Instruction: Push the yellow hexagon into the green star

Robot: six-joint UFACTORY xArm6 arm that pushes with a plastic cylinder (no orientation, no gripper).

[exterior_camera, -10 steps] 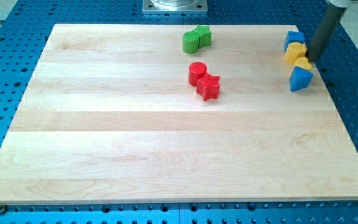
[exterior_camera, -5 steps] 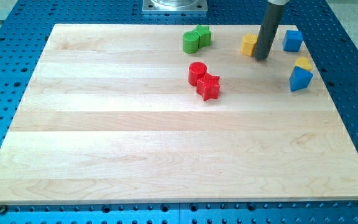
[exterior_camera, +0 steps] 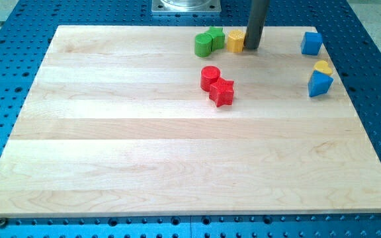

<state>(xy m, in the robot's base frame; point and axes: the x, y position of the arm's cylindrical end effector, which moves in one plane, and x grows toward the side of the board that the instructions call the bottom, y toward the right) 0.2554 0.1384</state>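
Yellow hexagon [exterior_camera: 235,41] sits touching my tip [exterior_camera: 251,48] on its left side, near the board's [exterior_camera: 177,145] top edge. Green star [exterior_camera: 216,38] lies just beyond, seemingly touching the hexagon, so the push runs leftward. My tip is a bare rod, gripping nothing. No writing shows.

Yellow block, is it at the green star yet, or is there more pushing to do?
Nearly done. The yellow hexagon sits right beside the green star, touching it or very nearly; the view can't settle which. My tip is against the hexagon's right side. At most, one small nudge toward the view's left remains.
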